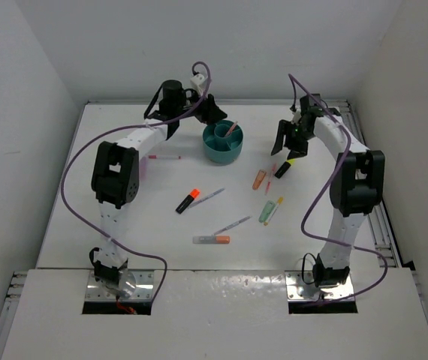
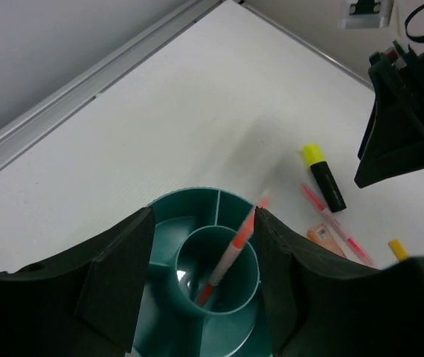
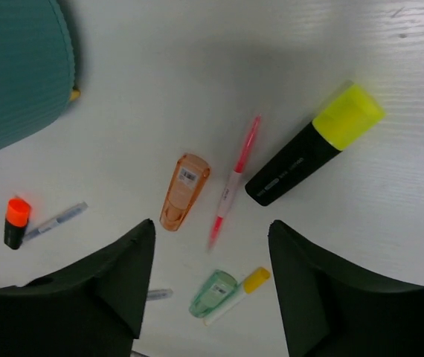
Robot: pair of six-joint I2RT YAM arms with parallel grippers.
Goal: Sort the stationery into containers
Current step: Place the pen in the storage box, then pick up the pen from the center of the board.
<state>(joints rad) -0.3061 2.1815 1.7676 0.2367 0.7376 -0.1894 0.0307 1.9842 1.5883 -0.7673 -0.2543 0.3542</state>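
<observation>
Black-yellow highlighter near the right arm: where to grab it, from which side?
I'd take the black-yellow highlighter on its black barrel, mid-length, straight from above, fingers across its width. It lies flat and diagonal, with both long sides free there. Avoid the butt end: the thin pink pen lies close beside it.

A pen [image 2: 230, 253] stands tilted in the centre tube of the organiser cup [image 1: 222, 142] at the back of the desk [image 1: 154, 217], a pen [image 1: 164, 157] lying to its left, a highlighter [image 3: 312, 152], slim pen [image 3: 232, 182] and stubby marker [image 3: 184, 191] side by side to its front right, further pens [image 1: 211, 239] scattered in front.
</observation>
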